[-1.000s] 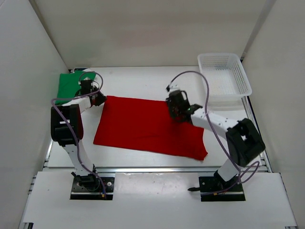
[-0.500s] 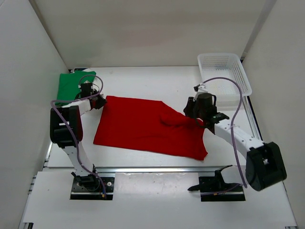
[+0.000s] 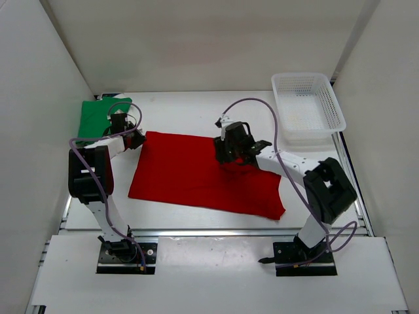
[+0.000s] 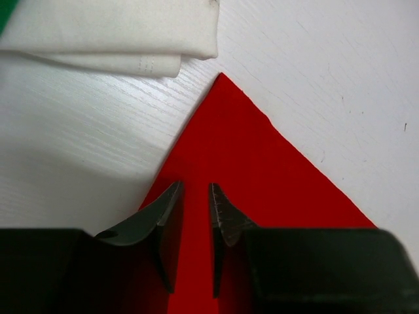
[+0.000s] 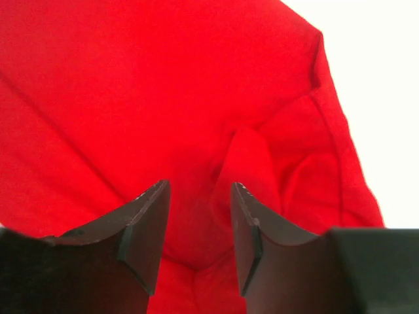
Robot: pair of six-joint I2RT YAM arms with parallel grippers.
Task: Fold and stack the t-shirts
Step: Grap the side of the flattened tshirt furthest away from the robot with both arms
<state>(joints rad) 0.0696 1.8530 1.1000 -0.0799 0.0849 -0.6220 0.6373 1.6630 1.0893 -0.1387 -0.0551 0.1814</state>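
The red t-shirt (image 3: 190, 173) lies spread flat in the middle of the table. My left gripper (image 3: 135, 137) sits at its far left corner; in the left wrist view the gripper (image 4: 195, 190) has its jaws nearly together with red cloth (image 4: 262, 170) between them. My right gripper (image 3: 229, 149) is over the shirt's far right part, and in its own view the gripper (image 5: 200, 186) is part open over a raised bunch of red cloth (image 5: 249, 163). The green t-shirt (image 3: 98, 118) lies folded at the far left. A folded white t-shirt (image 4: 111, 33) lies just past the red corner.
A white mesh basket (image 3: 306, 76) stands at the far right corner. White walls close in the table on the left, back and right. The metal rail of the table's near edge (image 3: 209, 230) runs in front of the arm bases.
The right gripper swung out to the right, dragging a hump of red cloth with it, then came back left over the shirt's far part. The left gripper stayed at the corner.
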